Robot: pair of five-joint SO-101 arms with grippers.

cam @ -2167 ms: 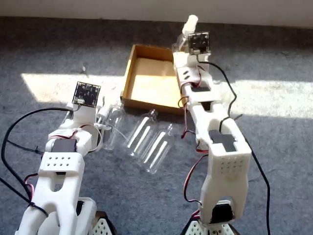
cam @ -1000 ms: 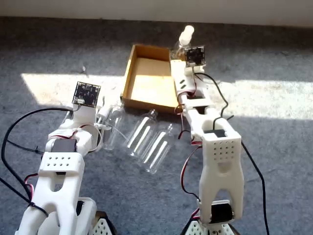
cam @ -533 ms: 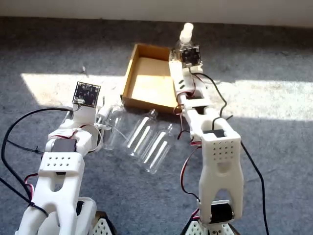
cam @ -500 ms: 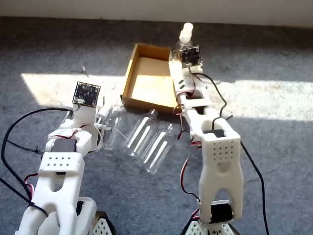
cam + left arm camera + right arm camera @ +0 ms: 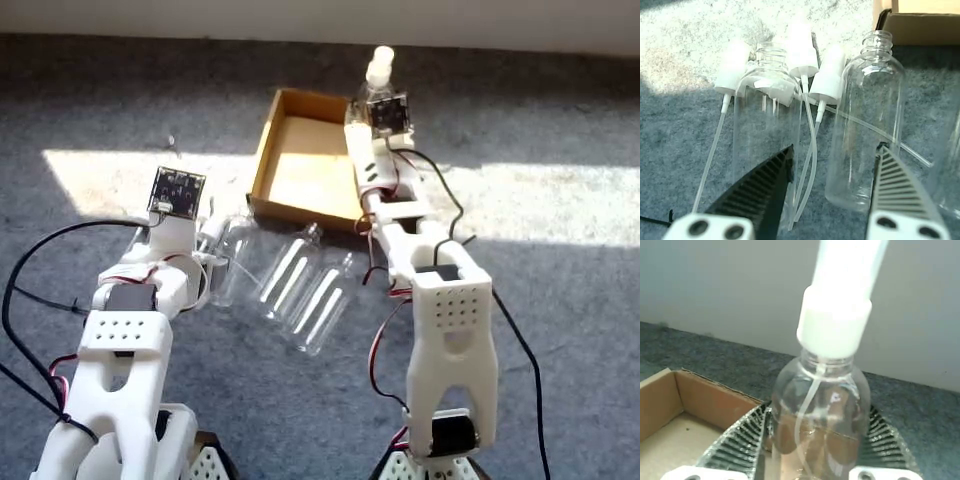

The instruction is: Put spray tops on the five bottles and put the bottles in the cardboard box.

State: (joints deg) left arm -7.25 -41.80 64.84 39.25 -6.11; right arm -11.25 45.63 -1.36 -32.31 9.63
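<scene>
Your right gripper (image 5: 818, 415) has ribbed black plastic fingers (image 5: 740, 440); between them sits a glossy clear plastic bottle (image 5: 815, 445) with a smooth white spray top (image 5: 836, 325).

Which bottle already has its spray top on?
The bottle upright in the right gripper; the bottles lying on the carpet have open necks.

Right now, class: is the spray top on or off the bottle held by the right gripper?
On. The white spray top caps the neck of the bottle, its tube hanging inside.
</scene>
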